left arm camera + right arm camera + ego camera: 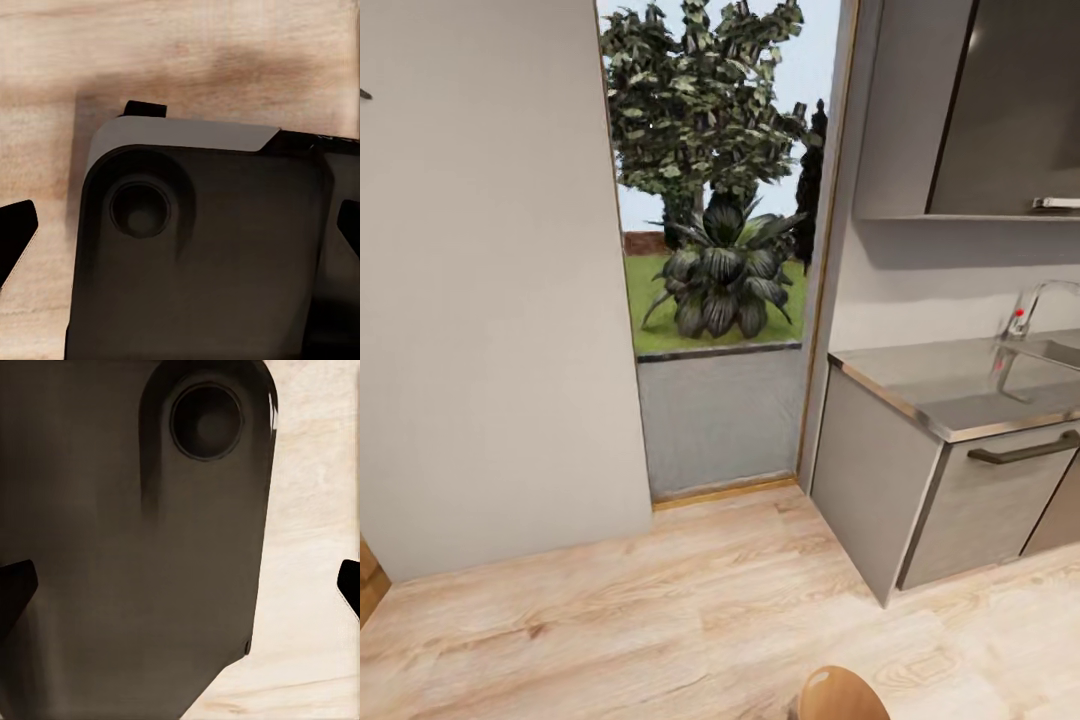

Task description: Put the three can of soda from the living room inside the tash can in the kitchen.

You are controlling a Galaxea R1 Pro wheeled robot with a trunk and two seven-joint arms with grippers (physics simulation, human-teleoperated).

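Both arms look tucked for travel. The left tool [180, 229] and right tool [184, 585] hang spread and empty over the robot's own dark base [202, 255], pale wood floor [187, 52] beyond their tips. The head view adds what they lack: the kitchen surface [950, 385] with its tap [1032, 305], a window [715, 200], and a coppery rounded rim [842, 695], possibly the tash can. No soda cans appear.

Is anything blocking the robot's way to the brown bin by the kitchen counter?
Nothing visible does. The bin's rounded brown rim sits at the bottom edge of the head view on bare wood floor, and open floor separates it from the grey counter cabinet. No soda cans are visible here.
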